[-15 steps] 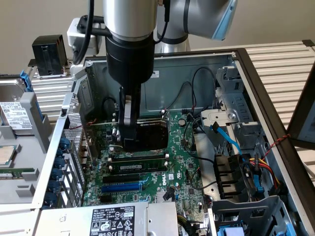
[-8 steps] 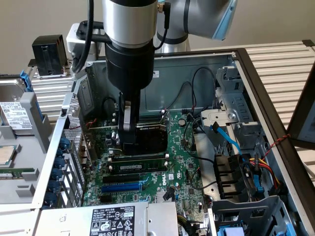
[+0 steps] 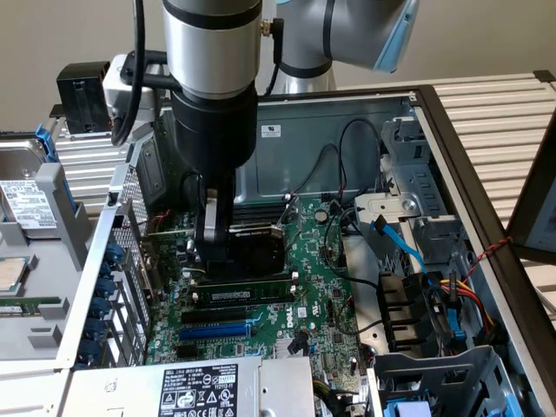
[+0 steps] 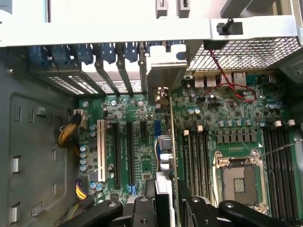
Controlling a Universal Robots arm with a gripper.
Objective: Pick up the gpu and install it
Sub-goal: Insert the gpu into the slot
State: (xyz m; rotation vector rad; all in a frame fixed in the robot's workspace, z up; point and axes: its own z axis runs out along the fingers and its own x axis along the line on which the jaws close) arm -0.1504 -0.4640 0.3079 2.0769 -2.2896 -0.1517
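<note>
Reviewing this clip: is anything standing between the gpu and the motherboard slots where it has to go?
Nothing visible does. The gripper holds the gpu edge-on over the motherboard. The expansion slots beside it are empty. The spot directly beneath the card is hidden by the card itself.

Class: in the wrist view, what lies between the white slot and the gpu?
In the wrist view, black slots and then a short blue slot lie between the white slot and the gpu.
</note>
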